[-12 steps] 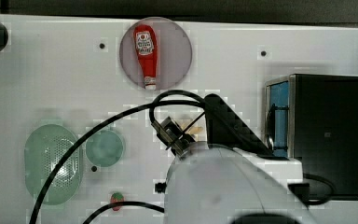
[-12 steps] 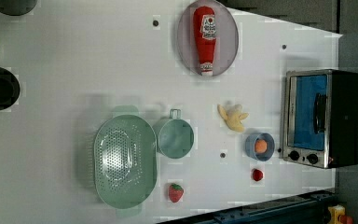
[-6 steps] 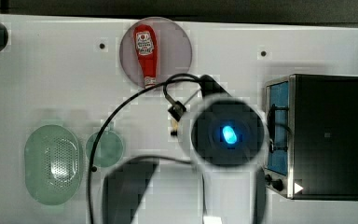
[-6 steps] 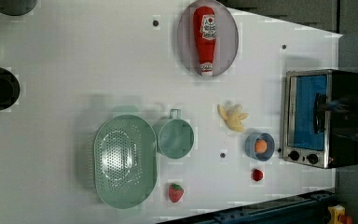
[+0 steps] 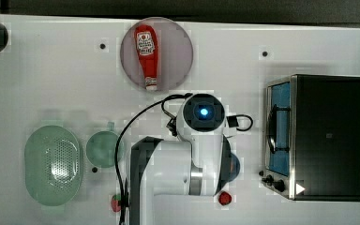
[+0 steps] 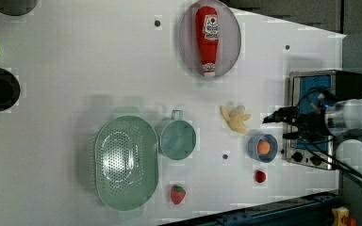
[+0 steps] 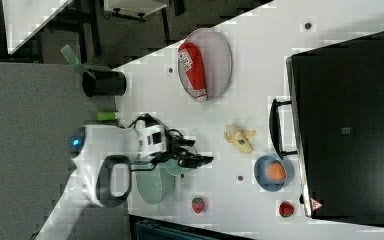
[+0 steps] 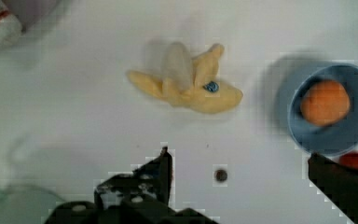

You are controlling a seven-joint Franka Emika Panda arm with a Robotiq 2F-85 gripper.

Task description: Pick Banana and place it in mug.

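Reading the left view from its left: the green strainer [image 6: 126, 162] lies farthest over, and the mug [image 6: 177, 139] stands just beside it, upright with its mouth free, handle stub toward the ketchup plate [image 6: 188, 40]. Farther to the left view's right the banana [image 6: 235, 118] lies flat on the white table [image 6: 75, 70], apart from the mug and near the blue bowl [image 6: 262, 147] holding the orange ball [image 6: 263, 147]. Past that, my gripper [image 6: 275, 123] hangs above the table in front of the toaster oven [image 6: 311, 89], fingers spread wide and holding nothing.

In the wrist view the banana [image 8: 186, 86] is half peeled, flaps splayed, and sits ahead of my fingertips [image 8: 165, 161] rather than between them. So I judge the step is the approach: I should bring the jaws over the thick middle of the fruit, not the loose peel, and turn the wrist so they close across its narrow width. I should descend straight, keeping clear of the bowl [image 8: 328, 109] beside it; a soft toy fruit may squash or slip if pinched at a flap.
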